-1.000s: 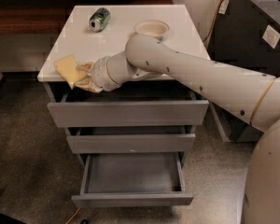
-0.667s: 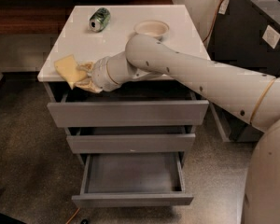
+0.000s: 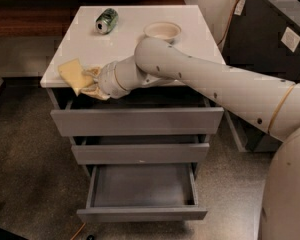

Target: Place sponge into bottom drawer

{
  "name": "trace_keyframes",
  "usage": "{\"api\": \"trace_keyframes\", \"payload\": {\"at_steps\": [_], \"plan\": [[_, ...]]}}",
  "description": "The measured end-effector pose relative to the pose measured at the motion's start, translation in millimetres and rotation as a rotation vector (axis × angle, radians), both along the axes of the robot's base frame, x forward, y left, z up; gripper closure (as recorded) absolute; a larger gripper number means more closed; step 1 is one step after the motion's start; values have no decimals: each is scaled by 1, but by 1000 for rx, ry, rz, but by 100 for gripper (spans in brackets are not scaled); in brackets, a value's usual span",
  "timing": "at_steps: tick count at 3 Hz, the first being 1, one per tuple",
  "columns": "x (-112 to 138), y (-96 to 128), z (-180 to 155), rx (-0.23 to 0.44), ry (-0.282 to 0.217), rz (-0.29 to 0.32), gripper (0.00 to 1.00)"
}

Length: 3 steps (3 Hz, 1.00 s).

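Note:
The pale yellow sponge (image 3: 72, 74) sits at the front left corner of the white cabinet top (image 3: 125, 39), tilted and overhanging the edge a little. My gripper (image 3: 91, 81) is at that corner with its fingers closed around the right side of the sponge. The bottom drawer (image 3: 142, 189) is pulled out wide, its shallow grey box bare inside. It lies below and to the right of the gripper.
A green can (image 3: 106, 20) lies on its side at the back left of the top. A white bowl (image 3: 162, 31) stands at the back right. The two upper drawers (image 3: 137, 121) are slightly ajar. A dark cabinet (image 3: 270, 39) stands to the right.

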<state>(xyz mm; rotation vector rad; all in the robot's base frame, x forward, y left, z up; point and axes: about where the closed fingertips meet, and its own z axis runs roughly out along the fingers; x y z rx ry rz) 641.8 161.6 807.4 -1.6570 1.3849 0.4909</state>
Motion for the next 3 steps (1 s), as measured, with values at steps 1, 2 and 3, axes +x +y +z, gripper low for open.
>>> {"api": "trace_keyframes", "payload": {"at_steps": [1, 2, 3], "plan": [[0, 0, 0, 0, 0, 0, 100], [0, 0, 0, 0, 0, 0, 100], [0, 0, 0, 0, 0, 0, 100]]}}
